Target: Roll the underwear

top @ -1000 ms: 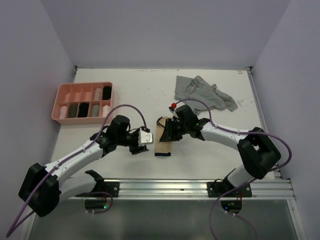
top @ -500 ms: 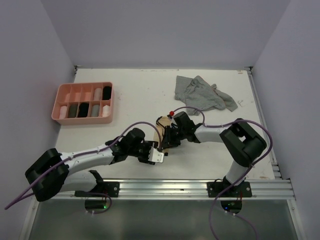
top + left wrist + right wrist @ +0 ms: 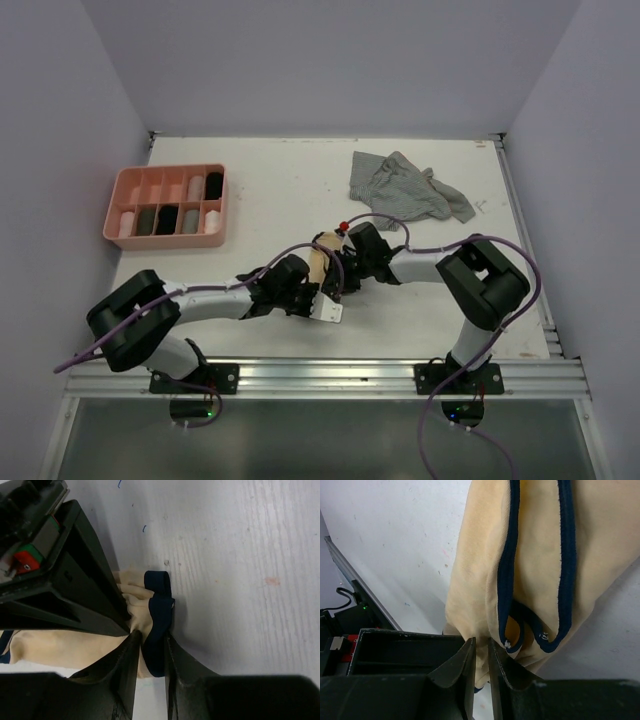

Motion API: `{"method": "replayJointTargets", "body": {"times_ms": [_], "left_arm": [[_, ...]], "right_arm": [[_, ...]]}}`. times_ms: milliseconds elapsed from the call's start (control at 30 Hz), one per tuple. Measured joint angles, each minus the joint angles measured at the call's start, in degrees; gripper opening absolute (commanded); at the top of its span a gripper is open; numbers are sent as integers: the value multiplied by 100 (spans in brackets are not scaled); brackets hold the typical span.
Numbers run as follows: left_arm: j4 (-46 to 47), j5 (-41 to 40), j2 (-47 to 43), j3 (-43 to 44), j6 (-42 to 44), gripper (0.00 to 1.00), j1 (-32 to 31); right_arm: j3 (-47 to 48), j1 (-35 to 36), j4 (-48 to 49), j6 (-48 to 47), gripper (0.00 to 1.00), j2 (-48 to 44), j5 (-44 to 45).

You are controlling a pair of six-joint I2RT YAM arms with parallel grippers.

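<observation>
Location: the beige underwear (image 3: 320,263), a soft fabric garment edged in dark navy trim, lies on the white table (image 3: 280,185) near its middle, bunched between the two arms. Left gripper (image 3: 151,652): jaws nearly closed, pinching the navy trim at one end. Right gripper (image 3: 481,661): jaws nearly closed, nipping a fold of beige cloth at the garment's edge. Handling, as judged: light, limp and easily creased. It is likely to sag and unwind unless gripped through several layers at the hem, where the trim gives firmer purchase. Views: the overhead camera shows a crumpled grey striped garment (image 3: 405,185) near the far right corner and a pink plastic compartment tray (image 3: 165,205) by the left edge, but hides both pinches; the wrist cameras alone show those
</observation>
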Motion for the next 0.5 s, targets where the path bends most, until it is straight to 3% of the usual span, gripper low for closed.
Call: {"method": "replayJointTargets", "body": {"times_ms": [133,233,367,500], "left_arm": [[-201,7,286,330,-2,24,-4],[-457,74,417,533,13,13,-4],[-929,216,619,870,96,1,4],[-1576,647,848,1296,133,0,173]], "right_arm": [[0,-63,-4,2,21,0,-7],[0,-164,-11,24,24,-7,-28],[0,-393,-166,59,47,-216,15],[13,-918,-612,-129,62,-968,402]]}}
